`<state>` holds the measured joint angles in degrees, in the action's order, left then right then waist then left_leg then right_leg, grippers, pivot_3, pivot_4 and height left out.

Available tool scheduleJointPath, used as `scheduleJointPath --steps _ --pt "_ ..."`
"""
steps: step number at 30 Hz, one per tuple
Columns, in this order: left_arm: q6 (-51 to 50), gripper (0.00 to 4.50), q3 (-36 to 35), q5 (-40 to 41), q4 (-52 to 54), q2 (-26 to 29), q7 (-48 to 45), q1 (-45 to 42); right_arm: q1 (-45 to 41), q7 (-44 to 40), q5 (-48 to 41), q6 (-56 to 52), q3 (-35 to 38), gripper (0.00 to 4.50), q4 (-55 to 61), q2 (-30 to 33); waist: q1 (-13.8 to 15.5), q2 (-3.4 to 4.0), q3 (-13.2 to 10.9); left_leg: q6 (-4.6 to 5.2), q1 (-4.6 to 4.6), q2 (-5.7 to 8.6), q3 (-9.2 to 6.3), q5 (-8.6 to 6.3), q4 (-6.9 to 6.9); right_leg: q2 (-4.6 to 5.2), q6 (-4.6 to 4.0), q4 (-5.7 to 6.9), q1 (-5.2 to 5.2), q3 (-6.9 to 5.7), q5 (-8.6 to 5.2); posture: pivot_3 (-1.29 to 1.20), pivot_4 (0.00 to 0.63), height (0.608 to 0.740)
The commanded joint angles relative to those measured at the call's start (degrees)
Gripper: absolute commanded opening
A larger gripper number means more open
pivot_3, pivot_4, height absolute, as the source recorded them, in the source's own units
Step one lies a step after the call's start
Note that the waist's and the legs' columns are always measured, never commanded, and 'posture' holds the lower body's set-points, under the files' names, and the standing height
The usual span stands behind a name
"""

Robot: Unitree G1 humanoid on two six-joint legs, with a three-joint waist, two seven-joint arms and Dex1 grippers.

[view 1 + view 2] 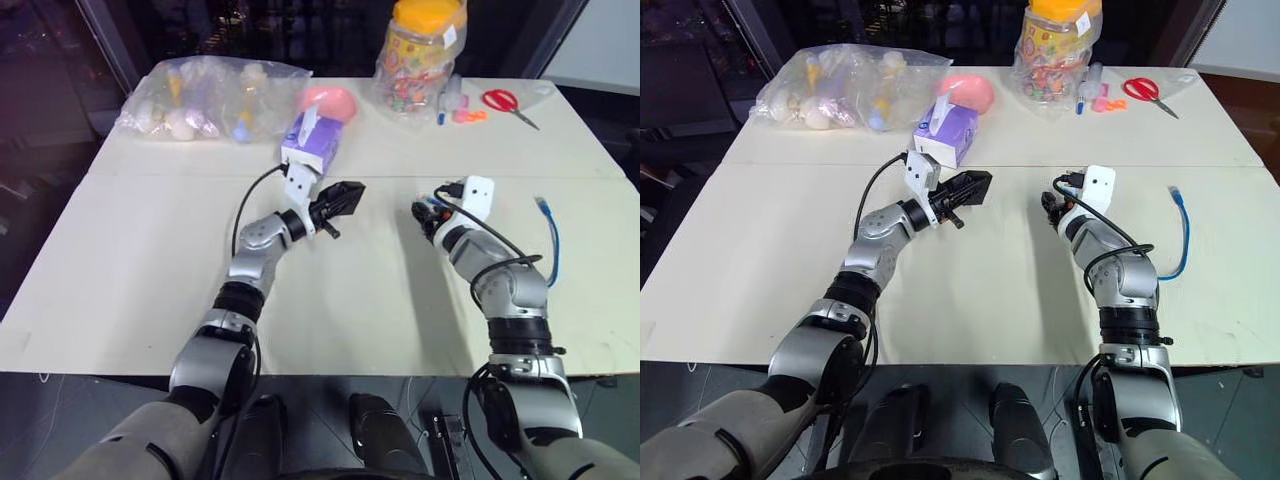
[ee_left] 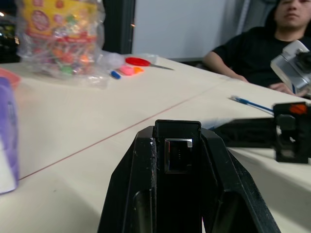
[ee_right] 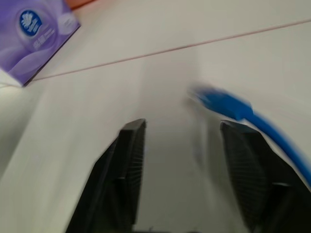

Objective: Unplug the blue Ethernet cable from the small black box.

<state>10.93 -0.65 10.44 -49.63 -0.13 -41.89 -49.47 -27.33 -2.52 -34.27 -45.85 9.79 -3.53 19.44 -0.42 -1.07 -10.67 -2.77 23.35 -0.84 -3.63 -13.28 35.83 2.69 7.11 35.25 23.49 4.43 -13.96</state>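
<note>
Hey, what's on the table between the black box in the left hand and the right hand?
Nothing: bare table separates the black box, clamped in the left hand, from the open right hand, as seen in the eye views.

No words or numbers can be read anywhere. The purple tissue box (image 3: 36, 36) is showing a round dark-blue badge with a small white picture and a line of white writing beside it, but the writing is too blurry to make out. The clear candy jar (image 2: 58, 41) is wearing a yellow label with round pink and red marks, and those are too small and fuzzy to read too.
</note>
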Motion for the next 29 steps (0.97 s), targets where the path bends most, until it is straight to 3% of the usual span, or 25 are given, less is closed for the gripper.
scheduleJointPath --steps 1,6,8,15,19,23,29 --pt "4.6 0.51 0.5 -1.6 -4.2 -0.9 0.9 -2.5 6.3 -3.7 -5.7 -10.5 -3.1 4.06 12.1 0.0 -0.3 0.01 0.0 0.09 0.01 0.00 0.00 -0.05 0.06 0.00 0.00 0.00 0.00 0.00 0.00 0.00 0.150 0.739" --pt "7.3 0.51 0.3 -2.8 -9.2 -1.4 0.0 -4.0 11.3 -2.4 -6.1 -13.3 -1.9 4.06 20.0 -1.8 -0.6 0.00 0.0 0.15 -0.03 0.00 0.00 -0.09 0.17 -0.02 0.00 0.01 -0.08 0.00 0.00 0.00 0.150 0.739" --pt "7.5 1.53 0.0 -2.8 -10.1 -1.3 -0.3 -4.1 11.6 -2.0 -5.7 -13.1 -1.3 4.09 21.2 -2.3 -0.7 0.01 0.0 0.15 -0.07 -0.02 0.00 -0.09 0.19 -0.06 -0.01 0.01 -0.10 0.02 -0.01 0.00 0.150 0.739" --pt "5.5 4.04 0.3 -2.9 -8.0 1.5 -2.3 -2.4 11.5 -3.1 -5.5 -11.7 1.3 4.09 22.6 -2.4 -0.6 0.02 0.0 0.15 -0.06 -0.02 0.00 -0.09 0.22 -0.05 0.00 0.03 -0.10 0.03 0.00 0.00 0.150 0.739" --pt "1.0 4.04 1.9 -2.1 4.1 6.0 -7.0 2.4 12.8 -6.1 -5.7 -9.0 2.6 4.09 25.1 -0.7 -0.6 0.02 0.0 0.14 -0.06 -0.02 0.00 -0.09 0.17 -0.05 0.00 0.05 -0.09 0.03 0.00 0.00 0.150 0.739" --pt "-12.4 4.04 2.1 2.7 23.1 11.3 -10.8 9.3 15.2 -10.5 -5.2 -4.4 3.7 4.09 29.2 2.3 -0.7 0.03 0.0 0.14 -0.06 -0.02 -0.01 -0.09 0.14 -0.02 -0.01 0.09 -0.07 0.02 0.00 0.00 0.150 0.739" --pt "-25.3 4.04 1.3 3.3 40.3 17.5 -6.0 15.9 20.4 -14.9 -6.0 -1.6 5.8 4.09 36.2 7.6 -0.4 0.05 0.0 0.14 -0.09 -0.03 -0.02 -0.09 0.25 -0.01 -0.01 0.13 -0.13 0.01 -0.01 0.00 0.150 0.739"
